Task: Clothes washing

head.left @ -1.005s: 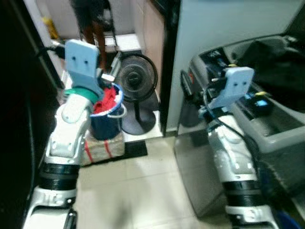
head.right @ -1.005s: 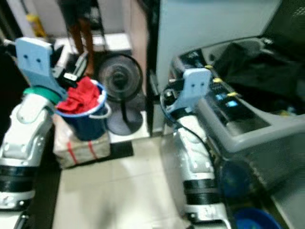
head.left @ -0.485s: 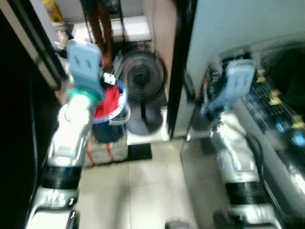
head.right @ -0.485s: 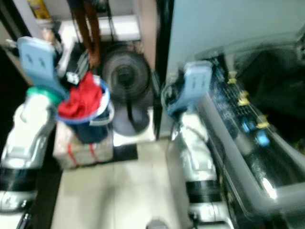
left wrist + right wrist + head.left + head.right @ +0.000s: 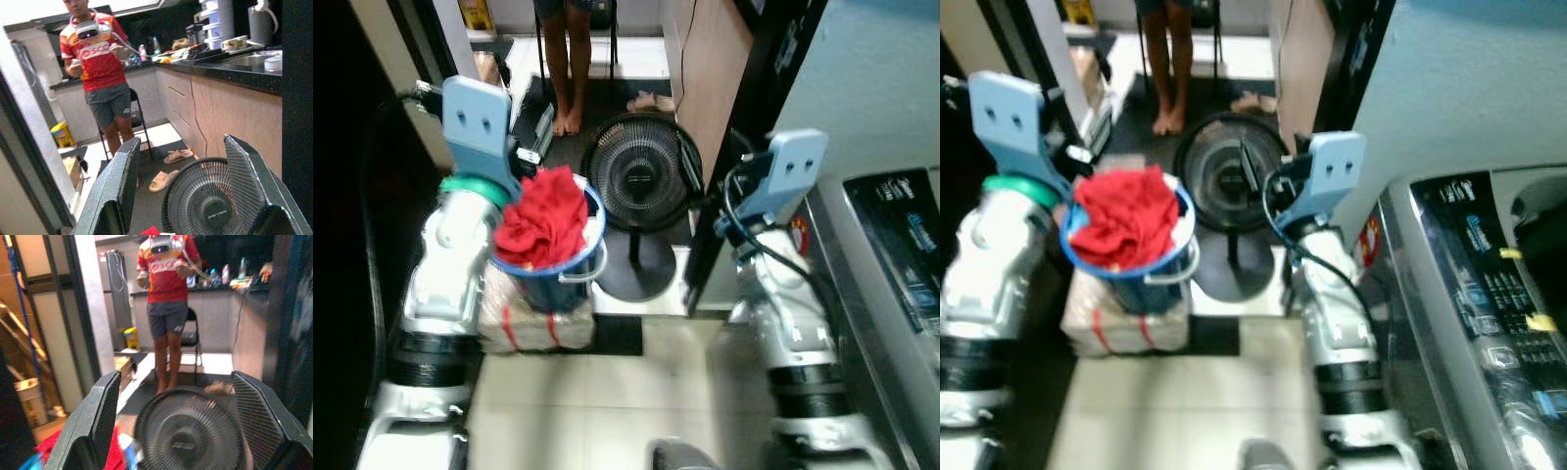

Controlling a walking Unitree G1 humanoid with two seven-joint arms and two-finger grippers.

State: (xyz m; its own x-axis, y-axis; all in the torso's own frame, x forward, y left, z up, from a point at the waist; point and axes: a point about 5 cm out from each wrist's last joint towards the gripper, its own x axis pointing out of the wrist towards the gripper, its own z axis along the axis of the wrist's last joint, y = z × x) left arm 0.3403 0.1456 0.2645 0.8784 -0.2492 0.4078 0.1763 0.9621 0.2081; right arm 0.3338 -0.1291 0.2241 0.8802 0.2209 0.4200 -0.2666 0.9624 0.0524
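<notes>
A blue bucket [image 5: 570, 282] heaped with red clothes [image 5: 544, 217] stands on a white sack with red stripes [image 5: 534, 323], to my front left. The washing machine's dark control panel [image 5: 1489, 279] runs along the right edge. My left arm [image 5: 448, 257] is raised beside the bucket, just left of it. My left gripper [image 5: 182, 142] is open and empty, aimed over the fan towards the kitchen. My right arm [image 5: 773, 294] is raised between the fan and the washer. My right gripper [image 5: 175, 377] is open and empty, pointing at the fan.
A black floor fan [image 5: 641, 181] stands just right of the bucket. A person [image 5: 166, 284] in a red shirt stands beyond it by a folding chair [image 5: 190, 340]. A tall pale appliance wall [image 5: 871, 88] rises at the right. Beige tiled floor [image 5: 607, 401] lies before me.
The whole picture has swung left and sharpened: the open washer tub has left view, and the bucket and fan now sit near the middle. Both arms keep the same raised pose.
</notes>
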